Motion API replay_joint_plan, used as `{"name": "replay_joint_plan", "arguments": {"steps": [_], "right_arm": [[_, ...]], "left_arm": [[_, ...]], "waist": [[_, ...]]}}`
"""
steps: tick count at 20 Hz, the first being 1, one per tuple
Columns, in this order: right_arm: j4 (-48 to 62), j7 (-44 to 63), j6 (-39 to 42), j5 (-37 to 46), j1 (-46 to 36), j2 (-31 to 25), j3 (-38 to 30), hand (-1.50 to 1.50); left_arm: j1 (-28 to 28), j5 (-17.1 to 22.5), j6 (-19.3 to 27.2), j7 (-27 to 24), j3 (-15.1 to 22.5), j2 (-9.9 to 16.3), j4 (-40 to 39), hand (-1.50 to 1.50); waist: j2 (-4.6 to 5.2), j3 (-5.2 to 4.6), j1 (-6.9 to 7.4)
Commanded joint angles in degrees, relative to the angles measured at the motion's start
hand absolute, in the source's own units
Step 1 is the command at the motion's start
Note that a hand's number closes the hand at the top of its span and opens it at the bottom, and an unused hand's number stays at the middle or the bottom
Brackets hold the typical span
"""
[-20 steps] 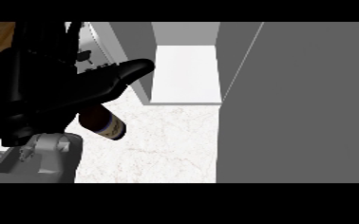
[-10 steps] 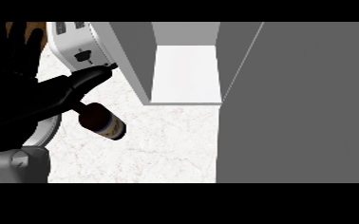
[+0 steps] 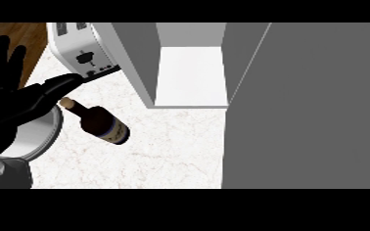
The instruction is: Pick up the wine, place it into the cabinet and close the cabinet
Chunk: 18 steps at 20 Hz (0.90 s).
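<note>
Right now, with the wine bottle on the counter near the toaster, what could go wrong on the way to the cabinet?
1. The left hand is still empty; if it pinches the wine bottle only at its neck, the body may swing or slip.
2. The toaster stands close beside the hand; the arm could knock it.
3. The cabinet opening is narrow between its side wall and the open door, so the bottle could strike an edge.
</note>
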State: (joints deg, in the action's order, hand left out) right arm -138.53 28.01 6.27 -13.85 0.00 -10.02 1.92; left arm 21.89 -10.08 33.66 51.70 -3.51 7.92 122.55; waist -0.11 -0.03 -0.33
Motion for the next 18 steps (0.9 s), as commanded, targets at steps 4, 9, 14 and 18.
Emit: {"name": "replay_joint_plan", "arguments": {"steps": [4, 9, 14, 18], "right_arm": [[-9.5, 3.5, 0.5, -5.9, 4.0, -0.5, -2.4, -1.50], [-4.8, 5.2, -1.1, -4.6, -3.4, -0.7, -3.8, -1.50], [-9.9, 5.6, -1.1, -1.7, 1.4, 1.1, 0.7, -1.50], [-8.6, 6.8, -1.2, -3.2, -1.5, 0.7, -0.9, -1.50]], "left_arm": [[-10.1, 9.7, -3.7, -6.8, -3.6, -1.9, 0.5, -1.50], [-11.7, 11.4, -5.5, -8.7, -3.1, -2.8, -1.4, -1.50], [-14.6, 18.2, -10.2, -14.6, -9.0, -1.4, -6.2, -1.50], [-13.8, 16.8, -10.2, -22.6, -6.1, -5.2, -14.1, -1.50]], "waist": [[-0.04, -0.02, -0.08], [0.04, 0.00, 0.30], [-0.02, -0.01, 0.04], [0.06, -0.01, -0.12]]}}
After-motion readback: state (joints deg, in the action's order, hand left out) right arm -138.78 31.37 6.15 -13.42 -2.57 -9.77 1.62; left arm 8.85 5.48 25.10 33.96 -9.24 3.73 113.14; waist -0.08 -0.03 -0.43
